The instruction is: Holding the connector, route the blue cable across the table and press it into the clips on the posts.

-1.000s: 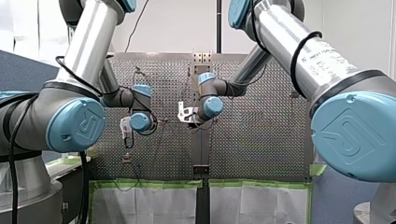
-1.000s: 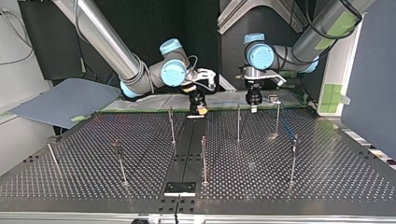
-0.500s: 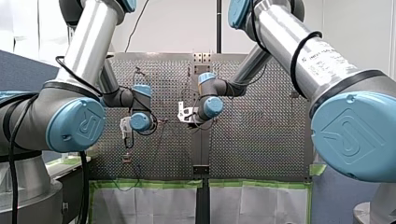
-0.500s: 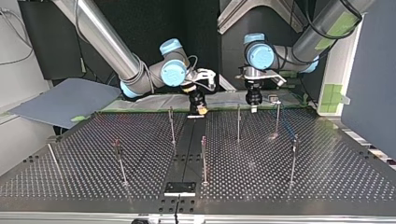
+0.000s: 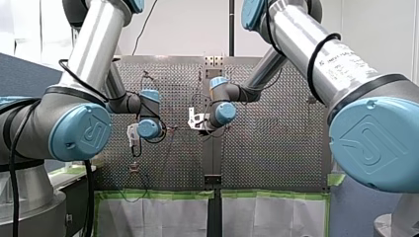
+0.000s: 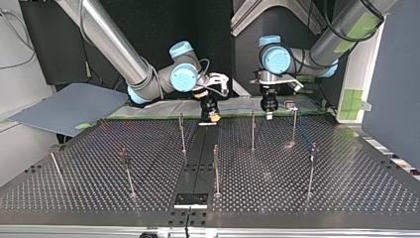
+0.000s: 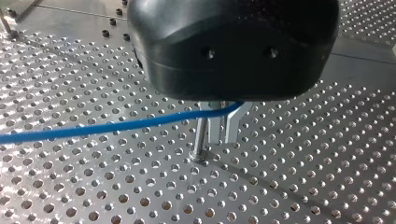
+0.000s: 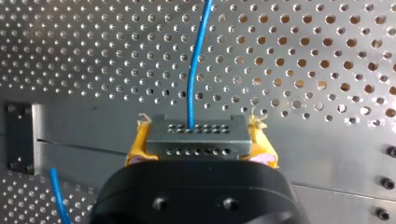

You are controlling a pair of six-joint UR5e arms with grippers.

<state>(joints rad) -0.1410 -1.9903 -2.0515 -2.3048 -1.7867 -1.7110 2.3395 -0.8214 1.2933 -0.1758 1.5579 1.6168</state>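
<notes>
In the right wrist view my right gripper [image 8: 198,141] is shut, its yellow pads [image 8: 135,148] clamped on a grey metal connector [image 8: 196,130]. The blue cable [image 8: 192,70] leaves the connector and runs ahead over the perforated table. In the left wrist view my left gripper [image 7: 222,135] has its metal fingers shut on the blue cable [image 7: 116,127], just beside a thin post [image 7: 200,140]. In the top view both grippers hang low at the table's far edge. My right gripper [image 6: 210,113] is near the middle and my left gripper [image 6: 268,110] is to its right.
Several thin upright posts stand on the table [image 6: 322,198], among them ones at the centre [image 6: 216,168], beside my left gripper [image 6: 253,130] and further right [image 6: 294,124]. A blue-grey sheet [image 6: 69,106] lies off the table at the top view's left.
</notes>
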